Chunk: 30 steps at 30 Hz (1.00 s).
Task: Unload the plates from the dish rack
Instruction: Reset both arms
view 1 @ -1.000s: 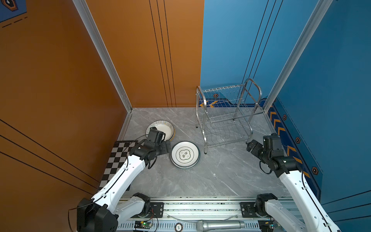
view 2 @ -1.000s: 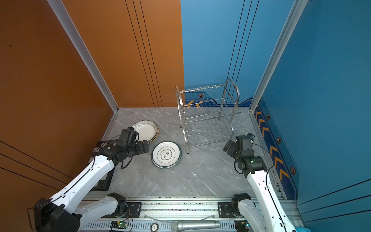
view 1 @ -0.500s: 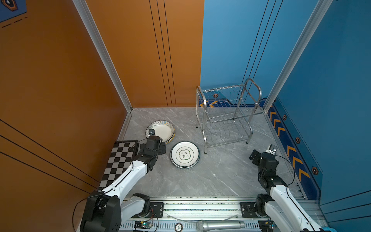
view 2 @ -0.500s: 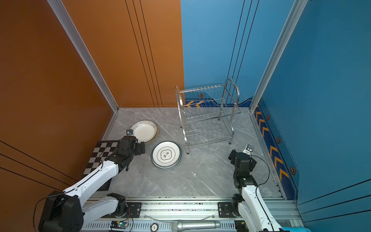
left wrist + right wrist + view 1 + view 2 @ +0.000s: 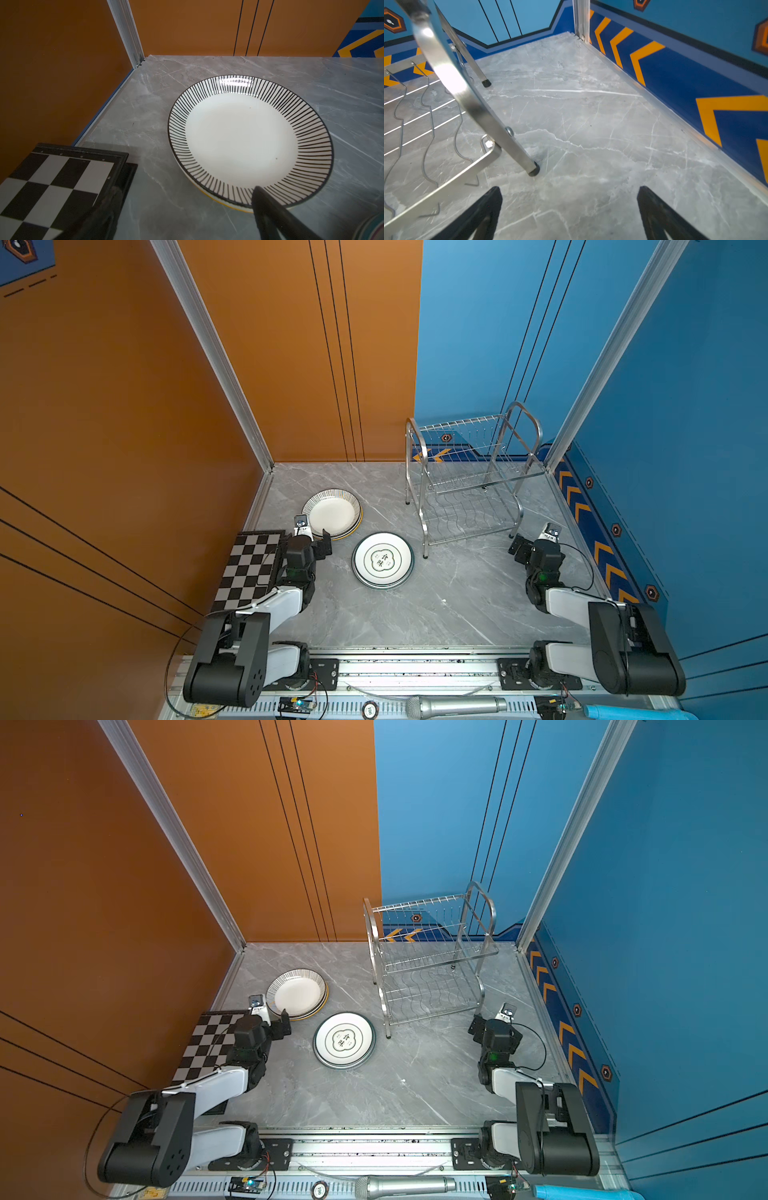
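Observation:
The steel dish rack [image 5: 423, 526] [image 5: 386, 1011] stands at the back right, and I see no plate on either shelf. A striped-rim plate [image 5: 332, 514] [image 5: 296, 994] [image 5: 241, 141] tops a small stack at the left. Nearer the middle, a dark-banded plate [image 5: 382, 561] [image 5: 344, 1041] with characters lies on another. My left gripper [image 5: 311, 541] [image 5: 272, 1022] [image 5: 187, 192] is open beside the striped stack, one fingertip over its near rim. By the rack's front right leg [image 5: 517, 149], my right gripper [image 5: 530, 544] [image 5: 488, 1026] [image 5: 570, 191] is open over bare table.
A black-and-white chequered board [image 5: 249, 568] [image 5: 208, 1048] [image 5: 52, 187] lies at the left edge under the left arm. Orange and blue walls close the table on three sides. A microphone [image 5: 453, 705] lies on the front rail.
Both arms have folded back toward the front rail and come down. The left gripper is still beside the striped plates, and the right gripper is still by the rack. The plates have not moved.

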Each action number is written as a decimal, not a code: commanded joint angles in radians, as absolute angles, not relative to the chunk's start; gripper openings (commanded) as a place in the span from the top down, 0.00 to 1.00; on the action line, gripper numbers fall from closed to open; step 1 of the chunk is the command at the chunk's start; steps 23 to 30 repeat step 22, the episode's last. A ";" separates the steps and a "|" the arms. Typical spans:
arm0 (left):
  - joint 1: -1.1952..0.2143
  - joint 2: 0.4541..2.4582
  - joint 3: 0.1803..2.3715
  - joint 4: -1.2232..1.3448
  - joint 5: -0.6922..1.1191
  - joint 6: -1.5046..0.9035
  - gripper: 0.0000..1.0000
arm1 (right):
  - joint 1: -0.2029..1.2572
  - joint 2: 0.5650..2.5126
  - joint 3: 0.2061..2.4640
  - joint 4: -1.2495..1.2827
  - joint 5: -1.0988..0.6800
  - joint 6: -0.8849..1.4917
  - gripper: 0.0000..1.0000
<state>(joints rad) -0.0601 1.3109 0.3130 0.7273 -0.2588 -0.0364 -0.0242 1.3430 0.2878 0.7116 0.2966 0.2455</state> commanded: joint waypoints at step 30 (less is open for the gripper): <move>-0.055 1.568 0.301 1.087 -0.275 -0.002 0.02 | 0.100 1.555 0.339 0.994 0.409 0.069 0.00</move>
